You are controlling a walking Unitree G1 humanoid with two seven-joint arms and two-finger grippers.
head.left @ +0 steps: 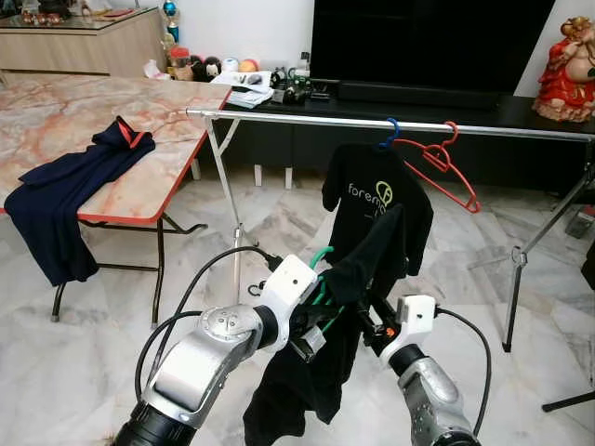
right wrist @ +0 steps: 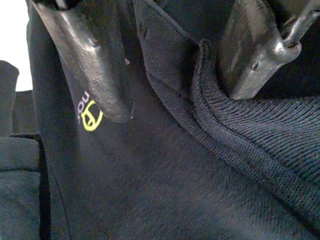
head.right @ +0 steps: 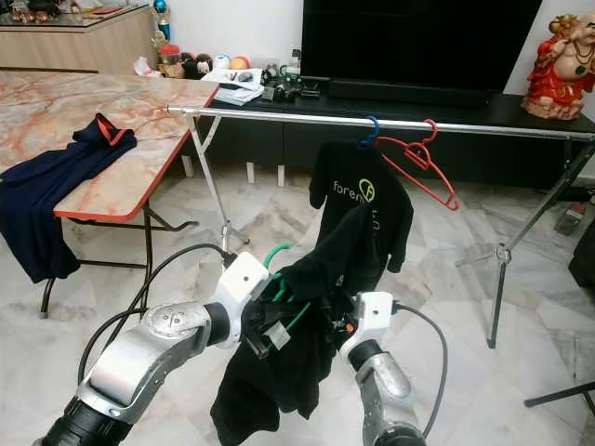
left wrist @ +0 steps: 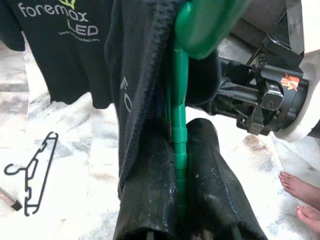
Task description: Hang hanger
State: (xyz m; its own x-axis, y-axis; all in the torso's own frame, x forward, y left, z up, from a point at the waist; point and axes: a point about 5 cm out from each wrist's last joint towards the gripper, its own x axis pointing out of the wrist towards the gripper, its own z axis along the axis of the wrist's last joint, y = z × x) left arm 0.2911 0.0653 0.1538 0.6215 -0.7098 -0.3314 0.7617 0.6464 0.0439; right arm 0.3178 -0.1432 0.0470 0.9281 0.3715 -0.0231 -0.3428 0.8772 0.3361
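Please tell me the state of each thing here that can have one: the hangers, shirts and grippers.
green hanger: clamped in left gripper, black shirt draped on it
right gripper: open, against black shirt
printed shirt: hanging on rail
red hanger: hanging on the rail, bare
navy shirt: draped over table edge

Marble floor (head.left: 74, 372), folding table (head.left: 139, 186), dark TV (head.left: 428, 42).

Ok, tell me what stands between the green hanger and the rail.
Nothing visible blocks the way up to the rail. The green hanger, clamped in the left pincer, sits below the hung black T-shirt and red hanger; bare rail lies left of them.
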